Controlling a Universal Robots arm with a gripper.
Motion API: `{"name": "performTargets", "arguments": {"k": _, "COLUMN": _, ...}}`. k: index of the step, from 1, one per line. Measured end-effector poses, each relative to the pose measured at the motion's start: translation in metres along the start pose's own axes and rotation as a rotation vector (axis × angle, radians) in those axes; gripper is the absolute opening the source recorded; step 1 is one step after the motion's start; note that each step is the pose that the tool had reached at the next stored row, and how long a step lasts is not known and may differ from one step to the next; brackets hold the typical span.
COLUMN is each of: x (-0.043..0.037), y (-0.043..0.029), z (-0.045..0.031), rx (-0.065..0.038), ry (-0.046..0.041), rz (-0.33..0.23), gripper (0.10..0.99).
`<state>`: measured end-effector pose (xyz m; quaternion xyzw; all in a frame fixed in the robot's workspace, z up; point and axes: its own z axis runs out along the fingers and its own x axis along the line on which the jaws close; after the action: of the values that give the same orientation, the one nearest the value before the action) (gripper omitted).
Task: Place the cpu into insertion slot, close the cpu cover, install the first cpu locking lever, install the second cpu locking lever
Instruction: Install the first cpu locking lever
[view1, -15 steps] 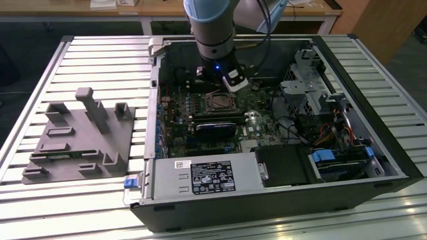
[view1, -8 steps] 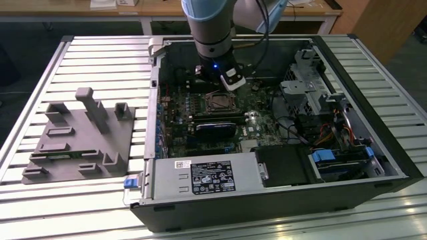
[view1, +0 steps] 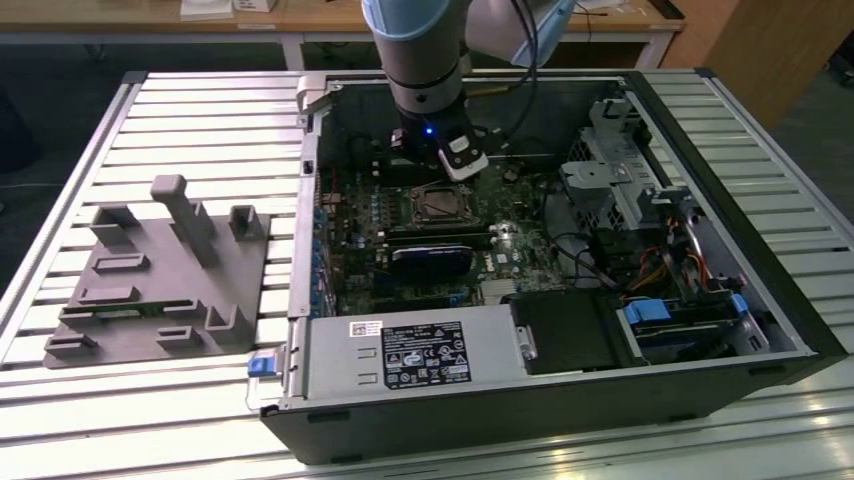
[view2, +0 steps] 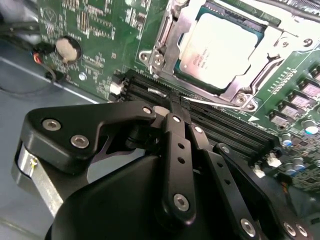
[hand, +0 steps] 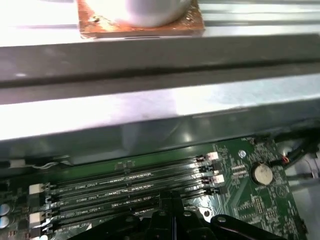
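Pincer of black jointed metal, clenched shut, hovers over long black memory slots; just beyond its tips, the dull grey square cpu lies under a shiny silver frame cover.

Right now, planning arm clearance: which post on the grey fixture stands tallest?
The middle post, rising well above the shorter posts flanking it.

Open computer case, grey fixture, slatted table, coin battery

A slatted aluminium table spreads across the exterior view, with light glaring off its near slats. Behind it stand a wooden desk and a wooden cabinet on a dark floor.
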<state>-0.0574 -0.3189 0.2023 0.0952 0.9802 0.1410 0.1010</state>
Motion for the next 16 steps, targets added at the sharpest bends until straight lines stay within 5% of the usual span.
{"name": "performTargets", "arguments": {"k": 3, "x": 0.0008, "y": 0.0002, "z": 0.0008, "rx": 0.004, "ry": -0.0073, "rz": 0.023, "gripper": 0.106}}
{"name": "performTargets", "arguments": {"k": 16, "x": 0.0057, "y": 0.0006, "z": 0.0048, "rx": 0.009, "ry": -0.0161, "rz": 0.051, "gripper": 0.106}}
